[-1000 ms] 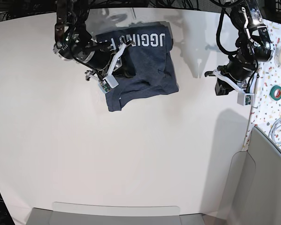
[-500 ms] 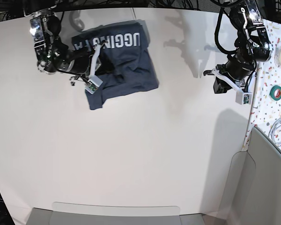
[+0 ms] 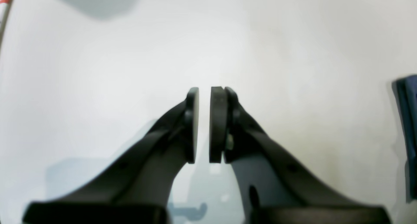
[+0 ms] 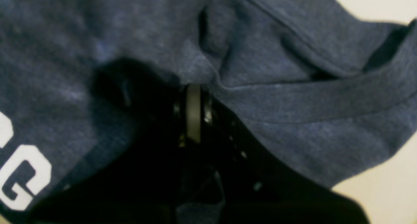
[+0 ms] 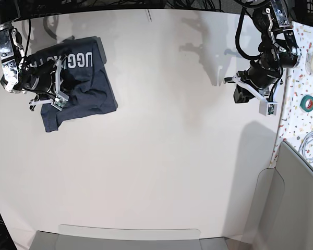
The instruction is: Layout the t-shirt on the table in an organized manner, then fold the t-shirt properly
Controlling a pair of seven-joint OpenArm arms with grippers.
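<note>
The right end effector [image 4: 194, 113] is clamped shut on a fold of the t-shirt [image 5: 73, 83], with dark navy cloth bunched on both sides of its closed pads and the white lettering [image 4: 19, 172] down to its left. In the base view the shirt hangs as a folded bundle over the white tabletop [image 5: 161, 156], right under that end effector and near the tabletop's edge. The left end effector [image 3: 204, 124] hangs over bare tabletop well apart from the shirt, its pads a narrow slit apart and holding nothing; only a sliver of blue shows at the far right of its view.

The step in hand looks like moving the bundle across the table. To do it well, the right arm should keep the pinch firm and low, so the layers slide together rather than peel apart. It should release only once the cloth lies flat, clear of the edge.
</note>
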